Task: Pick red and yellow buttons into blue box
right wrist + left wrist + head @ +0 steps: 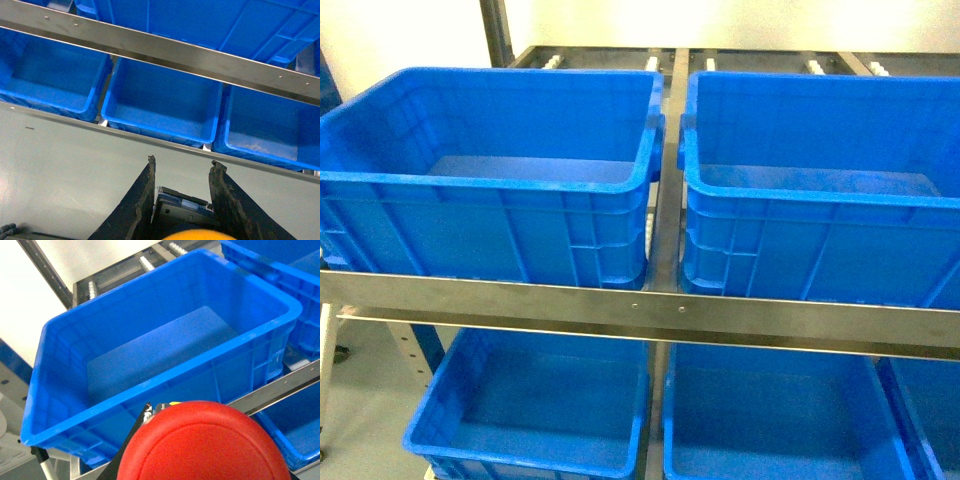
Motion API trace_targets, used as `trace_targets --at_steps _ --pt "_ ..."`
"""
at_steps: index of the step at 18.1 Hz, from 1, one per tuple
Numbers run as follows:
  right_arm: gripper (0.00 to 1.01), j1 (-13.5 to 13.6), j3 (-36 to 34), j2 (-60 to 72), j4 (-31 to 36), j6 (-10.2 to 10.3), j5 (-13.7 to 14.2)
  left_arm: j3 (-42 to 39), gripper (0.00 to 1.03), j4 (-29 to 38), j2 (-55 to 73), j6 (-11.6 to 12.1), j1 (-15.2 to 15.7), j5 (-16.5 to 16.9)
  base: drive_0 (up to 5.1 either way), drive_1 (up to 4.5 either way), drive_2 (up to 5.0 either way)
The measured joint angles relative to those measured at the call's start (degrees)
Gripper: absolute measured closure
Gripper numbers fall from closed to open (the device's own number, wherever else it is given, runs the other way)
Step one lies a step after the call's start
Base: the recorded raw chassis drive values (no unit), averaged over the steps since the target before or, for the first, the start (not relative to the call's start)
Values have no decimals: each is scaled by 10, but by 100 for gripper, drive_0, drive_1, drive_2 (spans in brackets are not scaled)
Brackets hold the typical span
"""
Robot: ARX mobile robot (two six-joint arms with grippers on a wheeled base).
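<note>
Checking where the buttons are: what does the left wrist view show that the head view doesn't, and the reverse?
Only the left wrist view shows the red button, filling the bottom edge close to the camera, a sliver of yellow beside it. The head view shows more of the upper right crate and the two lower-shelf crates. Both show the upper left blue box and the metal shelf rail.

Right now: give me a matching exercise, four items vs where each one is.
Items:
1. red button
2. yellow button
3. blue box
4. steel rail

Places:
A. between the upper and lower crates
B. in the right gripper
C. under the left wrist camera, nothing in it
D. in the left gripper

Pairs: 1-D, 2-B, 3-C, 4-A
</note>
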Motion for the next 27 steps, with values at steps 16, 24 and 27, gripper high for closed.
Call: trace_targets --at_steps 16,24,27 --pt "72 -1 0 0 0 0 2 0 78 0 0 0 -4 4 418 -79 -339" --pt "72 0 0 0 1 0 0 0 78 3 -1 0 0 0 365 117 -477" --pt "72 0 0 -1 1 0 0 0 78 -1 0 0 0 0 365 117 -477"
